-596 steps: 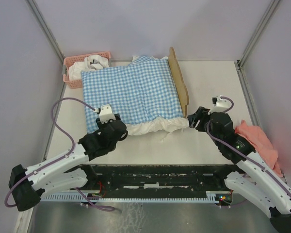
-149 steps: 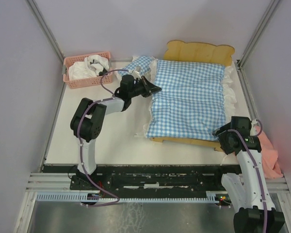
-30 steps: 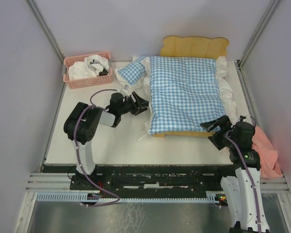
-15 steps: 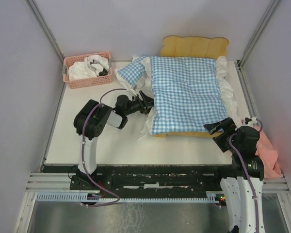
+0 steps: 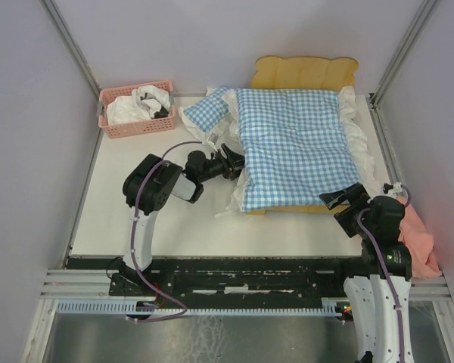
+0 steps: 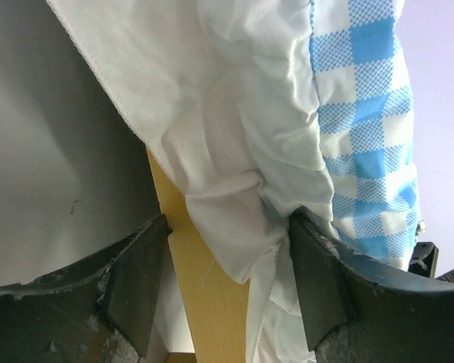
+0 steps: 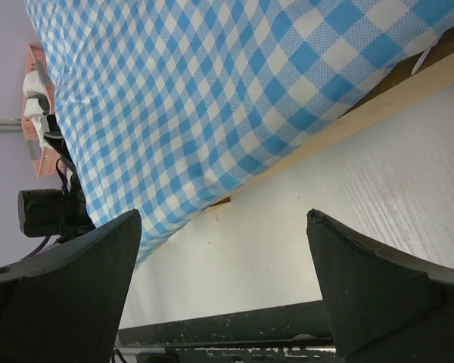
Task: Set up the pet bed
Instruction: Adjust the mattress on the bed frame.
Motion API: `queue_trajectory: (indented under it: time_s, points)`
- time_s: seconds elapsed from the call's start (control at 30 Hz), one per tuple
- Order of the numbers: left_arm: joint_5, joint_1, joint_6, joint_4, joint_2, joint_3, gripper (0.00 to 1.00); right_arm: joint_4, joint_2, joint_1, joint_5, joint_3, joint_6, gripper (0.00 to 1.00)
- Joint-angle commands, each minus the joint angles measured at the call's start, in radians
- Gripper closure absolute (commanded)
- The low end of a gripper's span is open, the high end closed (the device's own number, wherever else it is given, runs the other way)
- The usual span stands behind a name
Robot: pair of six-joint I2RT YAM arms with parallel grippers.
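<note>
The pet bed stands at the back right, its wavy wooden headboard [image 5: 303, 73] up against the rear wall. Blue-white gingham bedding [image 5: 291, 147] with a white ruffle covers it. My left gripper [image 5: 233, 161] sits at the bed's left side. In the left wrist view this gripper [image 6: 227, 227] is open, its fingers straddling the wooden side rail [image 6: 204, 295] and the white ruffle [image 6: 227, 166]. My right gripper [image 5: 346, 199] hovers open by the bed's front right corner. In the right wrist view, only bare table lies between the right gripper's [image 7: 223, 219] fingers, with the bedding [image 7: 212, 98] just beyond.
A small gingham pillow [image 5: 206, 112] lies left of the bed's head. The pink basket [image 5: 135, 108] with white cloth stands at the back left. A pink cloth [image 5: 416, 238] lies at the right table edge beside my right arm.
My left gripper has reached right, onto the bed's left rail and ruffle. The bed has moved well to the right and turned. My right gripper has moved a little to the right.
</note>
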State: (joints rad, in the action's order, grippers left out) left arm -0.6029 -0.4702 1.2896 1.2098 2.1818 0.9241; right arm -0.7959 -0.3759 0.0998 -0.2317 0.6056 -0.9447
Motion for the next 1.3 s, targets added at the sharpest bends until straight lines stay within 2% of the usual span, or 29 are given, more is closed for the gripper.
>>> queue_trajectory:
  time_s: [0.0, 0.1, 0.33, 0.5, 0.7, 0.83, 0.9, 0.97, 1.07, 1.17, 1.27]
  points:
    - [0.014, -0.045, 0.101, 0.136, 0.0, 0.012, 0.31, 0.017, -0.025, -0.002, 0.059, -0.004, -0.022, 0.01]
    - [0.028, -0.058, 0.137, 0.167, 0.0, -0.008, 0.37, 0.045, -0.06, -0.003, 0.072, -0.039, -0.071, 0.01]
    - [0.099, -0.11, 0.11, 0.197, -0.026, -0.096, 0.39, 0.146, -0.17, -0.002, 0.117, -0.053, -0.052, 0.01]
    - [0.131, -0.163, 0.09, 0.196, -0.04, -0.115, 0.4, 0.147, -0.211, -0.002, 0.124, 0.081, 0.064, 0.04]
    - [0.171, -0.216, 0.029, 0.131, -0.075, -0.132, 0.4, 0.159, -0.332, -0.004, 0.153, 0.244, 0.194, 0.07]
    - [0.184, -0.232, 0.015, 0.12, -0.089, -0.151, 0.4, 0.246, -0.484, -0.011, 0.149, 0.323, 0.254, 0.08]
    - [0.193, -0.231, -0.004, 0.094, -0.107, -0.165, 0.4, 0.231, -0.58, -0.029, 0.154, 0.376, 0.275, 0.08]
    - [0.219, -0.229, -0.064, 0.014, -0.148, -0.179, 0.4, 0.21, -0.637, -0.065, 0.175, 0.409, 0.274, 0.09]
    - [0.298, -0.231, -0.251, -0.235, -0.261, -0.182, 0.4, 0.222, -0.645, -0.137, 0.237, 0.396, 0.253, 0.1]
    - [0.446, -0.231, -0.386, -0.467, -0.409, -0.197, 0.38, 0.191, -0.636, -0.169, 0.292, 0.395, 0.256, 0.11]
    - [0.598, -0.23, -0.445, -0.606, -0.531, -0.223, 0.38, 0.144, -0.616, -0.172, 0.319, 0.404, 0.253, 0.1]
